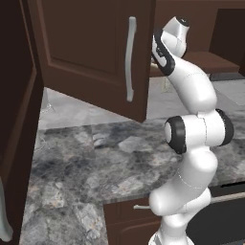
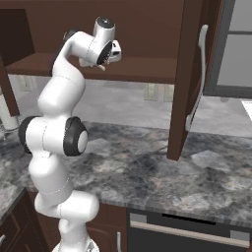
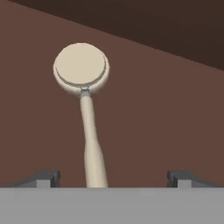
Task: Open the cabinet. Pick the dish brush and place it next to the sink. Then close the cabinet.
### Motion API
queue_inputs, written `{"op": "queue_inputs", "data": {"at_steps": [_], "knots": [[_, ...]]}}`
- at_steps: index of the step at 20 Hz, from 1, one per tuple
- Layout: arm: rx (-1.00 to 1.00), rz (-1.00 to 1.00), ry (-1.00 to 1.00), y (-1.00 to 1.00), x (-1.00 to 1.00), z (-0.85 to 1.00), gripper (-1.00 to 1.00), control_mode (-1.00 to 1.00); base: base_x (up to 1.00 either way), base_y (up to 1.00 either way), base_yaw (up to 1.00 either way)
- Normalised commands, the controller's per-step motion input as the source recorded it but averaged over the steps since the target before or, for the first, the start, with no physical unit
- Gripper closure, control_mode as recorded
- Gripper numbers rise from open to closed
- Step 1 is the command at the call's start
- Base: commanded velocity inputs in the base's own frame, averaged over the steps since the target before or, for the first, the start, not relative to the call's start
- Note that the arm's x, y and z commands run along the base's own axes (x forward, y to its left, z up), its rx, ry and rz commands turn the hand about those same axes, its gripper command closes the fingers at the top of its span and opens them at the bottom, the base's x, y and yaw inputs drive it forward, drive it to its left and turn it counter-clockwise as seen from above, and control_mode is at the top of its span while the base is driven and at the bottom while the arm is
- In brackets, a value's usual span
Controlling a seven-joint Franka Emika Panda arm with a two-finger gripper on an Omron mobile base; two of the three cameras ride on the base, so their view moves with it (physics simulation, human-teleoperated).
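Nearest my hand camera, the two dark fingertips point(image 3: 48, 178) of the gripper point(image 3: 113, 179) stand far apart, jaws wide open with nothing pinched, and between them runs the cream handle of the dish brush point(image 3: 85, 94), its round pale head lying flat on the brown cabinet shelf point(image 3: 175, 131) further ahead. I cannot tell whether the handle's near end touches either finger. Reading the left base view from its left edge, I see one dark door seen nearly edge-on, then the second door of the cabinet point(image 1: 86, 52) swung out over the grey marbled counter point(image 1: 86, 162) with its long silver bar handle point(image 1: 129, 60), then my white arm rising at the right with its wrist up at shelf height. From the right base view, the arm stands at left, its hand reaching onto the open shelf, and the open door with its handle hangs to the right, above the black dishwasher front point(image 2: 192, 231).
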Motion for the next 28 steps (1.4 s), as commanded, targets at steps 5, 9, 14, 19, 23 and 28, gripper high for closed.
{"op": "queue_inputs", "data": {"at_steps": [5, 9, 14, 19, 23, 28], "knots": [[0.00, 0.00, 0.04, 0.00, 0.00, 0.00, 1.00, -1.00, 0.00, 0.00, 0.00], [0.00, 0.00, 0.00, 0.00, 0.00, 0.00, 1.00, -1.00, 0.00, 0.00, 0.00], [0.00, 0.00, 0.00, 0.00, -0.03, 0.00, 1.00, -1.00, 0.00, 0.00, 0.00], [0.00, 0.00, 0.00, 0.00, -0.13, 0.00, 1.00, -1.00, 0.00, 0.00, 0.00], [0.00, 0.00, -0.09, -0.01, -0.51, 0.04, 1.00, -1.00, 0.00, 0.00, 0.00], [0.03, 0.00, -0.18, -0.15, -0.91, 0.18, 1.00, -1.00, 0.00, 0.00, 0.00]]}}
